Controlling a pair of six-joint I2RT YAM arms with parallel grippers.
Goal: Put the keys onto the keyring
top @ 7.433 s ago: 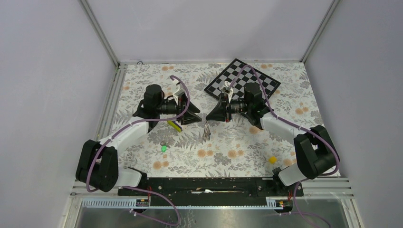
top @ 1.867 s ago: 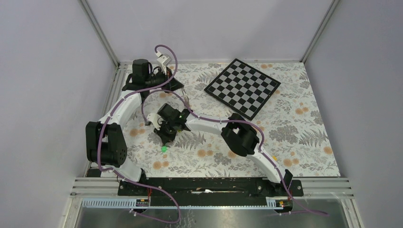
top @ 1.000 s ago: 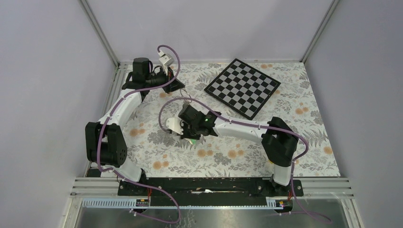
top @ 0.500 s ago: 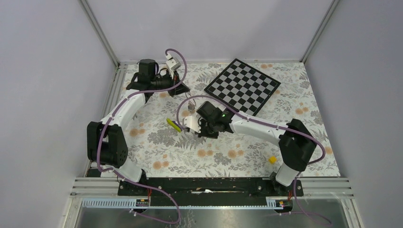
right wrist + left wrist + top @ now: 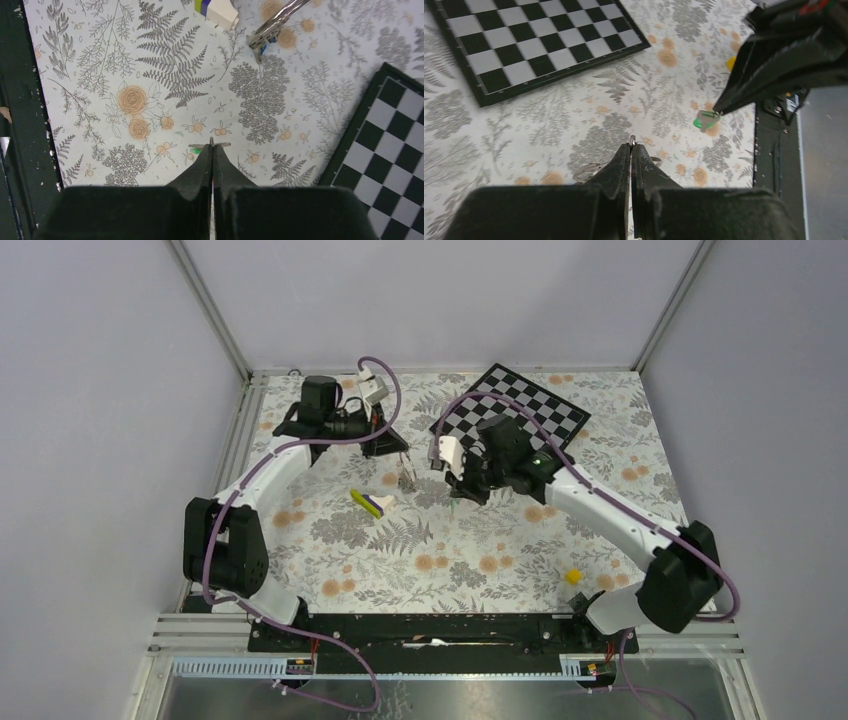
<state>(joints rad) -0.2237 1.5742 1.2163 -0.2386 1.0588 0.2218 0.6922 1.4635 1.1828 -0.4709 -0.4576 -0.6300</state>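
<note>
**Both grippers clamped, ring and green key held close together**

The left gripper has its fingers pressed together on the keyring, whose wire loops out on both sides below the tips. In the top view a small bunch hangs under it, too small to make out.

The right gripper is pinched tight on the green key, held above the cloth just to the right of the ring, with a short gap between them. The two grippers face each other in the far middle of the table.

The chessboard lies just behind the right gripper, and its near corner passes under that arm. The wedge block sits on the cloth near the ring, on the near-left side.

The left arm runs along close to the side rail. Toward the arm bases the flowered cloth stretches wide, with the yellow cube well apart near the right base.
</note>
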